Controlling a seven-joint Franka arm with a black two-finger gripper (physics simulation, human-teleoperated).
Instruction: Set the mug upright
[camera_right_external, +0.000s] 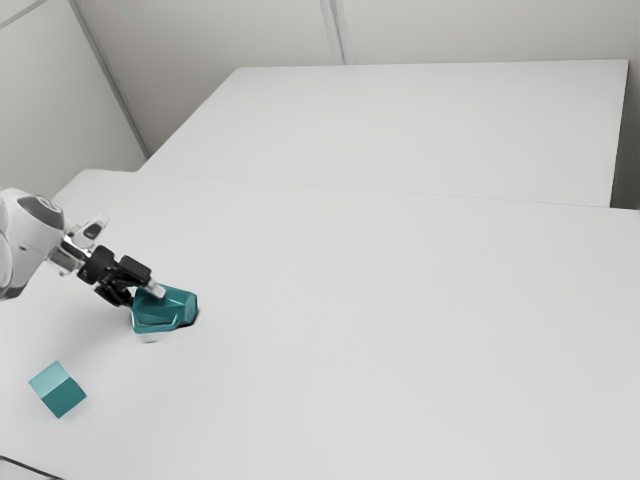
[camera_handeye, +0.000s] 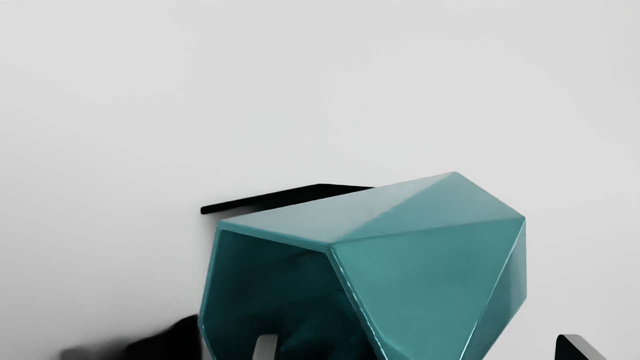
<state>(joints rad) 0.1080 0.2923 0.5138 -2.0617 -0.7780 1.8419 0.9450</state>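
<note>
Exterior view: gripper (camera_right_external: 151, 309) low over the table (camera_right_external: 400, 300), at the mug (camera_right_external: 178, 306), toward the table edge at the exterior view's left. Mug is teal, faceted, lying on its side. One pale fingertip (camera_right_external: 156, 290) overlaps the mug in this view; contact cannot be confirmed. A teal cube (camera_right_external: 58, 390) sits apart from the mug, between it and the dark-lined table edge at the exterior view's lower left corner. Wrist view: fingers (camera_handeye: 266, 348) spread wide, gripper open. Mug lies tipped between them, one fingertip in front of its dark mouth, the other beyond its outer wall, with a gap showing.
</note>
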